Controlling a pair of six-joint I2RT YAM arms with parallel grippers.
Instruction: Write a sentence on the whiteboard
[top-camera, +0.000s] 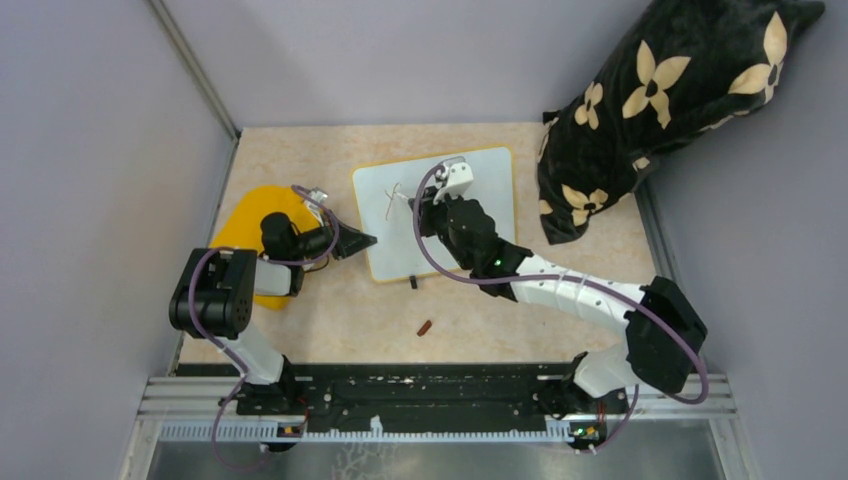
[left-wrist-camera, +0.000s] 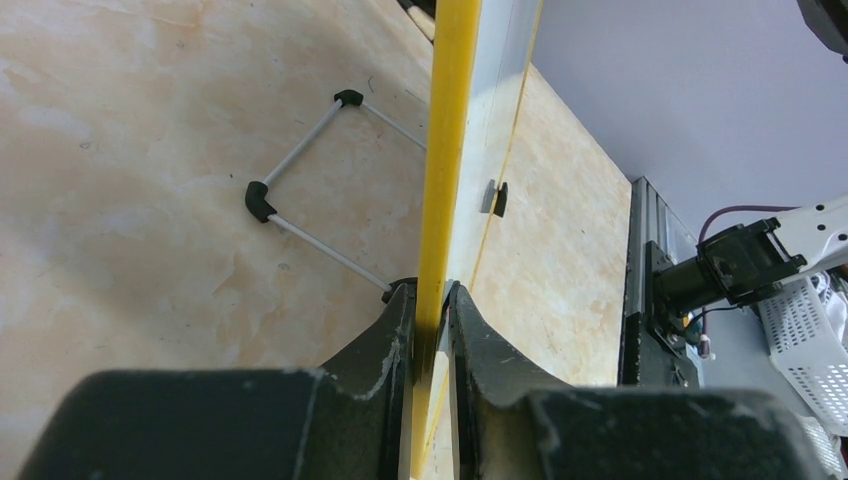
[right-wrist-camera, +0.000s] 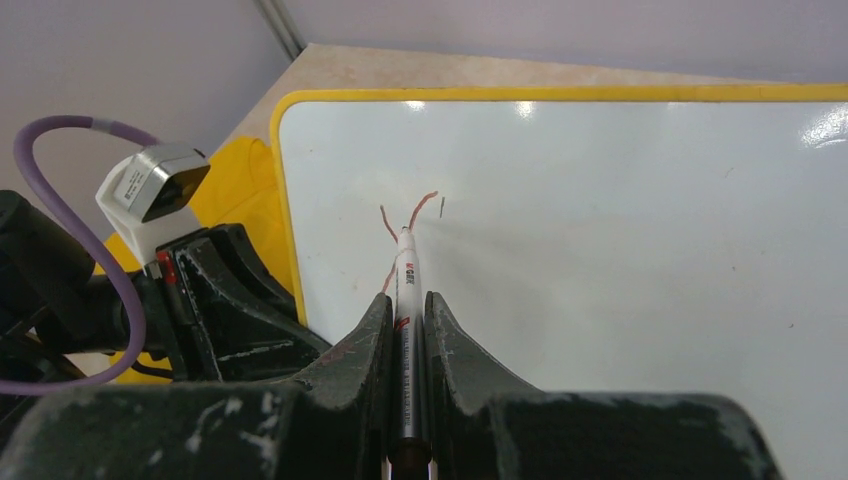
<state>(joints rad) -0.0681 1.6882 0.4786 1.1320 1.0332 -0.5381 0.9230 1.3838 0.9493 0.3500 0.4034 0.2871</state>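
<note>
The whiteboard (top-camera: 470, 215) stands propped at a tilt mid-table, white with a thin yellow rim. My left gripper (top-camera: 362, 241) is shut on its left edge; in the left wrist view the yellow rim (left-wrist-camera: 445, 150) sits clamped between the jaws of the left gripper (left-wrist-camera: 432, 300). My right gripper (top-camera: 420, 207) is shut on a white marker (right-wrist-camera: 405, 280), tip on the board (right-wrist-camera: 620, 220). Of the sentence, only a reddish-brown Y-shaped stroke (right-wrist-camera: 420, 210) shows near the board's upper left, just past the marker tip.
A yellow cloth (top-camera: 250, 215) lies left of the board under the left arm. A black flowered pillow (top-camera: 660, 90) leans at the back right. A small reddish marker cap (top-camera: 425, 327) lies near the front. A wire stand with black corners (left-wrist-camera: 300, 160) sticks out beside the board.
</note>
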